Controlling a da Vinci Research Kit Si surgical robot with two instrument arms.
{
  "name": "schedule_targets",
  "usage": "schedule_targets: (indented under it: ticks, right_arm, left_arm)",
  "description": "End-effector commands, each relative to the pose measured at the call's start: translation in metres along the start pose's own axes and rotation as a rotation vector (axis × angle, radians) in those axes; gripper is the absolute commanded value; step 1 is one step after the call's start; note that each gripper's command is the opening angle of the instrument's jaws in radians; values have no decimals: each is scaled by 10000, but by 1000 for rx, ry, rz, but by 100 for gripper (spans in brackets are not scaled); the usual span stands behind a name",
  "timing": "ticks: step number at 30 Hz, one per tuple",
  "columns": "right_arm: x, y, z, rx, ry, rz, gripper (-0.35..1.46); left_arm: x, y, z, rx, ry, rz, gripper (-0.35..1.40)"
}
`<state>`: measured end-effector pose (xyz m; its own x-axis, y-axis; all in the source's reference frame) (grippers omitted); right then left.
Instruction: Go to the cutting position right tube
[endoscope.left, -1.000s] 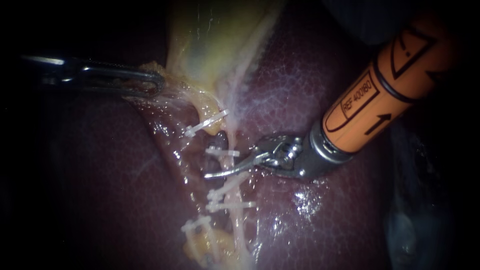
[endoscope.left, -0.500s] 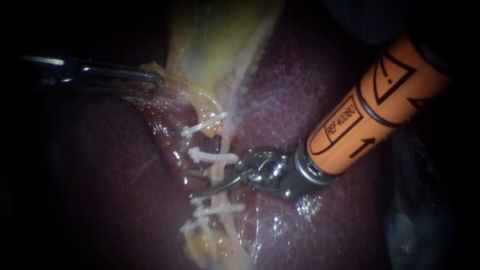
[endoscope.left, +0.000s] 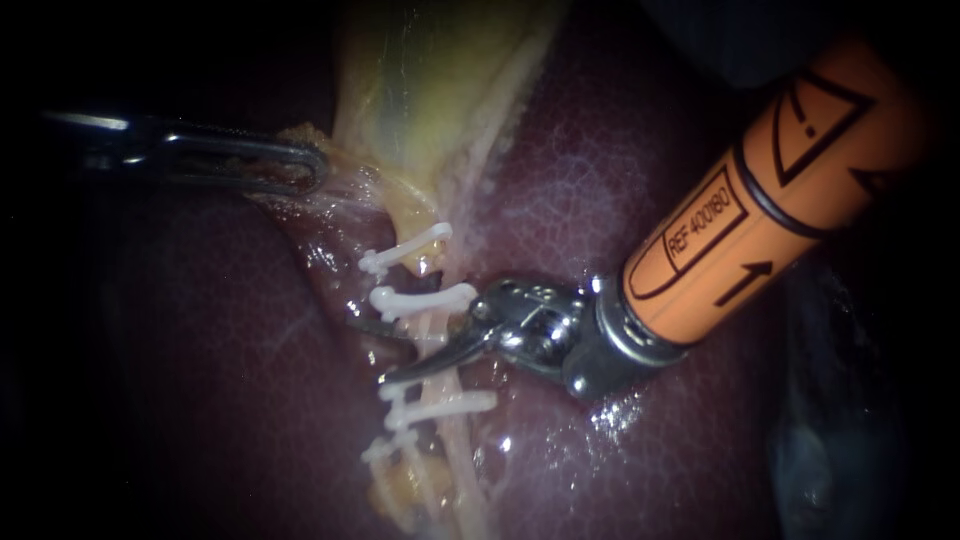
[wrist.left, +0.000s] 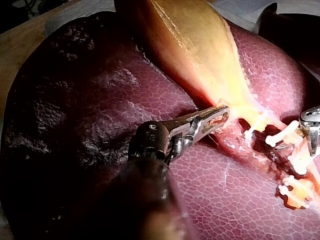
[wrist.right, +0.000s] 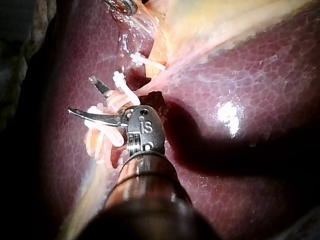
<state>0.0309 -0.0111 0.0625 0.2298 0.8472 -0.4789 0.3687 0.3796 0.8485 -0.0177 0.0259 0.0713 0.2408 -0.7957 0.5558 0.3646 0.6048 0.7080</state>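
Observation:
My right instrument (endoscope.left: 368, 352), on an orange shaft, reaches across the clipped stalk below the gallbladder (endoscope.left: 440, 90). Its two thin blades stand open, one on each side of a pale tube (endoscope.left: 432, 338). They sit between the upper white clips (endoscope.left: 420, 298) and the lower white clips (endoscope.left: 440, 405). The right wrist view shows the same open blades (wrist.right: 81, 95) astride the tube (wrist.right: 117, 100). I cannot tell whether they touch it. My left instrument (endoscope.left: 300, 165) is shut on tissue at the gallbladder's neck; its jaws (wrist.left: 215, 116) hold that edge off to the side.
Dark red liver (endoscope.left: 620, 180) lies all around the stalk, wet and shiny below the right instrument's wrist (endoscope.left: 540, 325). Yellow fatty tissue (endoscope.left: 410, 490) sits under the lowest clips. In the left wrist view the right instrument's tip (wrist.left: 311, 131) shows beside the clips.
My right instrument has slid leftward over the stalk, and its blades have spread apart around the tube between the clips. The clipped stalk has shifted slightly. The left instrument has not moved.

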Motion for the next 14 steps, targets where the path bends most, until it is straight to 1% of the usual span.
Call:
schedule_targets:
  ticks: [1,14]
  right_arm:
    - [-1,1,0,0,-1,-1,128]
    - [-1,1,1,0,-1,-13,128]
  left_arm:
    - [0,0,0,0,0,0,-35]
    - [0,0,0,0,0,0,-35]
